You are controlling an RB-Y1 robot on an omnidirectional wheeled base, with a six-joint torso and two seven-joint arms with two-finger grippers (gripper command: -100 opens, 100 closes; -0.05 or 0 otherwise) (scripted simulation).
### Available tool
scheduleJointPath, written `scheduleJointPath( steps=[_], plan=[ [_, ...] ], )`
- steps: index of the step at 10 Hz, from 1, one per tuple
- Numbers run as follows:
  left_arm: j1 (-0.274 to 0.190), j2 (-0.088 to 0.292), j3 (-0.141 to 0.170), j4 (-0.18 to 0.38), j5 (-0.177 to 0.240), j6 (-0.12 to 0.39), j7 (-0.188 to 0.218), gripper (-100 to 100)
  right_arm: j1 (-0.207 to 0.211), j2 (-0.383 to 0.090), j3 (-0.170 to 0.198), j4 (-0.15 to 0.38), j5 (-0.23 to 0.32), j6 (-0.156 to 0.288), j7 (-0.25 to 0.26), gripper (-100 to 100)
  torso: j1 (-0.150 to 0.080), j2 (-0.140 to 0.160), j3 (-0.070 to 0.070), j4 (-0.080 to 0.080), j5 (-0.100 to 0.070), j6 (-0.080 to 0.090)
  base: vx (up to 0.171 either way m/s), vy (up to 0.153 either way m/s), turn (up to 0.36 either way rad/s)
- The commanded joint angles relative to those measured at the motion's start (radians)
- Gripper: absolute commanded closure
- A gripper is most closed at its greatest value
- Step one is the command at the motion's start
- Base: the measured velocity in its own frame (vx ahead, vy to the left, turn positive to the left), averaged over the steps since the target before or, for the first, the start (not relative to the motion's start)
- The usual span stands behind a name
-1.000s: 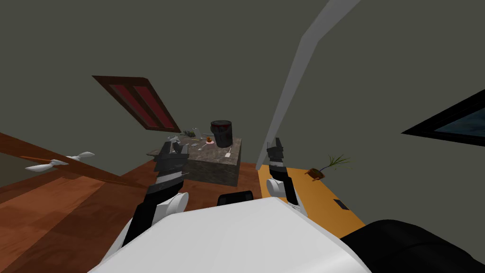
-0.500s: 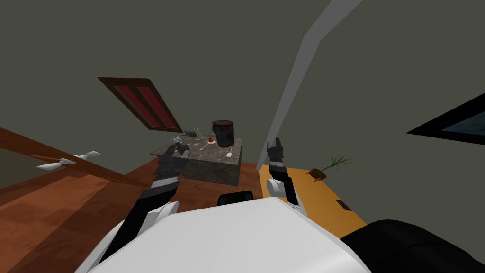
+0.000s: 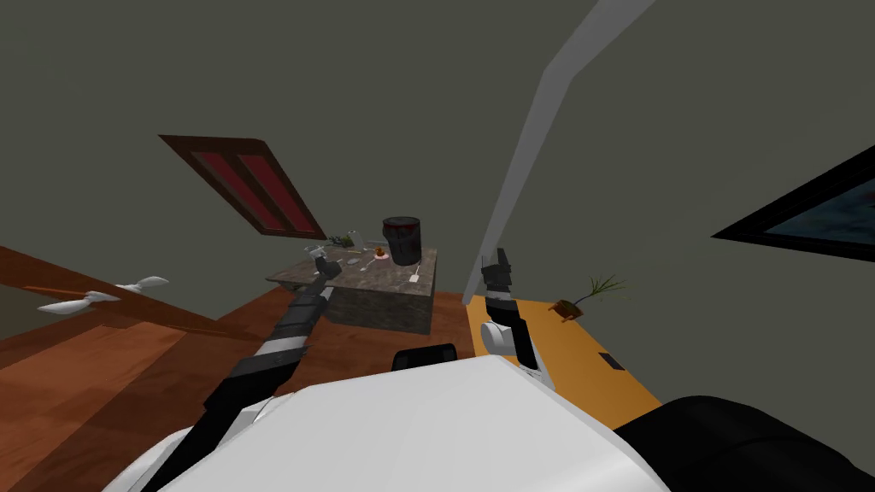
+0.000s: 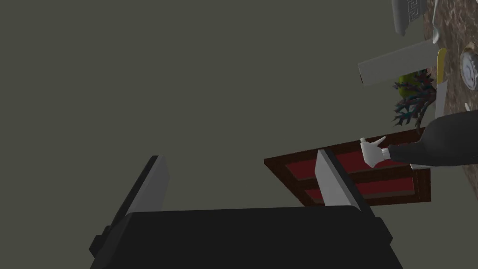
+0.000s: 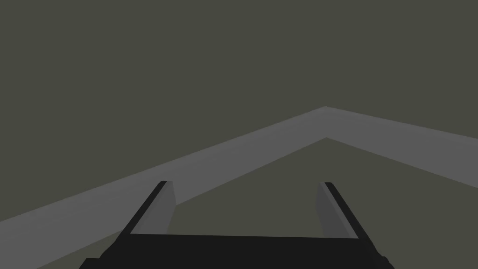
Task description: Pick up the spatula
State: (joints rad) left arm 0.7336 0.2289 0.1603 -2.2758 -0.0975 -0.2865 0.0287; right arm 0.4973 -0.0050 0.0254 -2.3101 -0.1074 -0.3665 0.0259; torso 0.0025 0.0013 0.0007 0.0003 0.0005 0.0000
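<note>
The desk (image 3: pixel 389 280), a block with a mottled stone top, stands at my 12 o'clock on the wooden floor (image 3: pixel 128 376). The spatula (image 3: pixel 414 275), small and white, lies flat on the desk top close to its right edge, at about 5 o'clock from a dark pot (image 3: pixel 402 241) with a red rim that stands upright towards the back. Nothing touches the spatula.

My left arm is stretched out straight to the desk, and the left claw (image 3: pixel 327 266) sits over the near left part of the top, at 9 o'clock from the spatula and well apart from it. A few small things lie between them, among them a spoon (image 3: pixel 367 263) and a little pink and orange piece (image 3: pixel 378 252). In the left wrist view its two fingers (image 4: pixel 156 184) stand wide apart with nothing between them, and they point towards the grey wall and a brown frame with two red panels (image 3: pixel 248 184). A small leafy plant (image 3: pixel 342 240) stands at the desk's far edge, at 9 o'clock from the pot.

The right claw (image 3: pixel 498 259) is held up at 3 o'clock from the desk, clear of it, fingers wide apart and empty.
</note>
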Motion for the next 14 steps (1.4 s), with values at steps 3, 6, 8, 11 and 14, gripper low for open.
scheduleJointPath(
  steps=[3,6,8,11,14],
  plan=[
    [0.086,0.097,0.049,0.029,-0.063,0.073,-0.075,-100,0.000,0.000,0.000,0.000,0.000,0.000,0.000,0,-0.001,0.000,0.000,0.000,0.000,0.000,-0.013,0.022,-0.098],
    [0.126,0.147,0.065,0.043,-0.092,0.100,-0.109,-100,0.000,0.000,0.000,0.000,0.000,0.000,0.000,0,-0.001,0.000,0.000,0.000,0.000,0.001,-0.012,0.015,-0.114],
    [0.194,0.219,0.096,0.074,-0.153,0.154,-0.173,-100,0.000,0.000,0.000,0.000,0.000,0.000,0.000,0,-0.001,0.000,0.000,0.000,0.000,0.000,-0.013,0.011,-0.234],
    [0.247,0.282,0.110,0.092,-0.185,0.181,-0.220,-100,0.000,0.000,0.000,0.000,0.000,0.000,0.000,0,-0.001,0.000,0.000,0.000,0.000,0.000,-0.013,0.010,-0.145],
    [0.327,0.368,0.134,0.131,-0.250,0.232,-0.300,-100,0.000,0.000,0.000,0.000,0.000,0.000,0.000,0,-0.001,-0.001,-0.001,0.000,0.000,0.000,-0.006,0.006,-0.219]
  ],
)
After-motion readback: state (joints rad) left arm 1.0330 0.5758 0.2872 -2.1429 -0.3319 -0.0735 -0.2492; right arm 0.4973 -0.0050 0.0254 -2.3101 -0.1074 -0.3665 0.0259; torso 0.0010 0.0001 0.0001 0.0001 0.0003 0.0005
